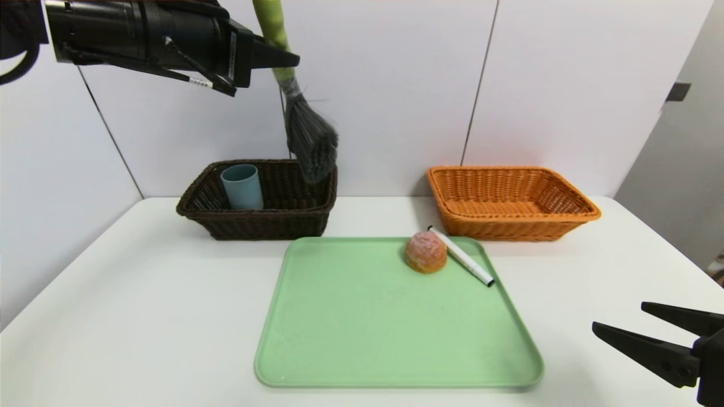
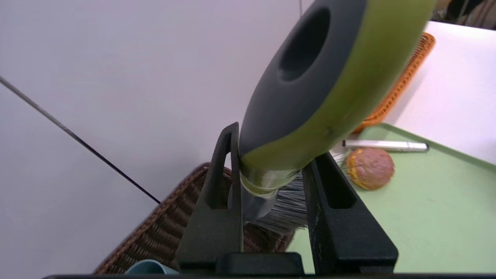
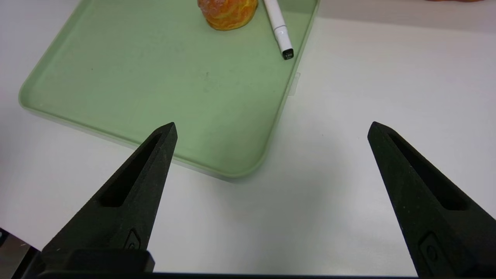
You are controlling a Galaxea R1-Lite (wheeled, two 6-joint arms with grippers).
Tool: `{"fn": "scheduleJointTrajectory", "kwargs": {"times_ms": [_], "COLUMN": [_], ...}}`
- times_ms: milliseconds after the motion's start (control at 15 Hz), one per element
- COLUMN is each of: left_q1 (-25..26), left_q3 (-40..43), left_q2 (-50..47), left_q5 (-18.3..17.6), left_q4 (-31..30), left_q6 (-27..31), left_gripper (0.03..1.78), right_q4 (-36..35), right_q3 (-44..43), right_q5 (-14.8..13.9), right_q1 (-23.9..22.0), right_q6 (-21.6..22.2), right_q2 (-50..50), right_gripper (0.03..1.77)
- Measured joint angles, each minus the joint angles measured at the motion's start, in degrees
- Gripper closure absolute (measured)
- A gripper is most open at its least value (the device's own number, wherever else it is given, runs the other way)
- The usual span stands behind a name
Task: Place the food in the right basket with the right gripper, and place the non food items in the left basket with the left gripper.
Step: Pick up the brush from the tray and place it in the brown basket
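L gripper (image 1: 287,63) clenched on brush (image 1: 311,133) handle, bristles down by dark basket (image 1: 266,224); cup (image 1: 243,187) inside; bun (image 1: 426,252) & marker (image 1: 462,257) on green tray (image 1: 396,322), nr orange basket (image 1: 512,226); white tabletop (image 1: 141,316), pale panelled wall (image 1: 384,85); R gripper (image 1: 619,317) spread, over table's R side.

Blue-grey cup (image 1: 243,187) in brown basket (image 1: 266,225); green-handled brush (image 1: 310,133) hanging, bristles down.
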Motion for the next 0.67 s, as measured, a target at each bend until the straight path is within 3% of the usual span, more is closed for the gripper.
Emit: {"fn": "scheduleJointTrajectory", "kwargs": {"times_ms": [333,667], "left_q1": [4.49,7.57], "left_q3": [-0.04,-0.04], "left_q2": [6.42,11.24], "left_q5": [-0.55,-2.65], "left_q4": [-4.99,-5.45], "left_q6": [-2.57,-2.88], "left_gripper": [1.35,1.35], "right_q4": [-0.02,0.00], "right_q3": [-0.15,0.07], "right_q5": [0.11,0.02], "right_q1": [-1.32,-1.46], "right_q6": [-0.13,-0.11], "right_q2": [0.18,0.16], "right_gripper": [0.10,0.10]}}
